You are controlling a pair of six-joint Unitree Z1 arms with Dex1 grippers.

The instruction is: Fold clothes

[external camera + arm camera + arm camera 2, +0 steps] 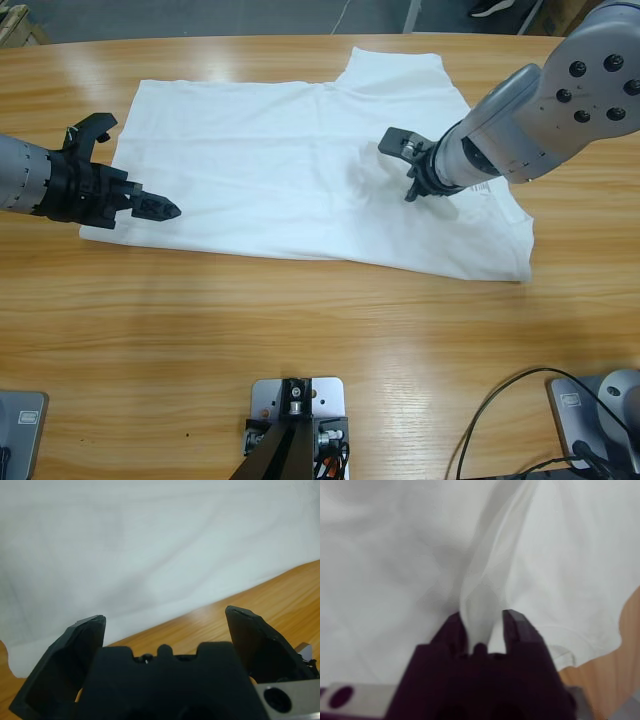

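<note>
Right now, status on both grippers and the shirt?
Left gripper open, at shirt's edge. Right gripper shut on shirt, fold pinched. Shirt spread on table. Nothing in the way.

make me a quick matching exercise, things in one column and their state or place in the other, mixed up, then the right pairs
Things:
1. left gripper
2. right gripper
3. T-shirt
4. table

States or places:
A. spread out flat, white
B. jaws apart, empty, at the shirt's edge
C. bare wood showing all round the cloth
D. jaws pinching a raised fold of fabric

Pairs: 1-B, 2-D, 3-A, 4-C
</note>
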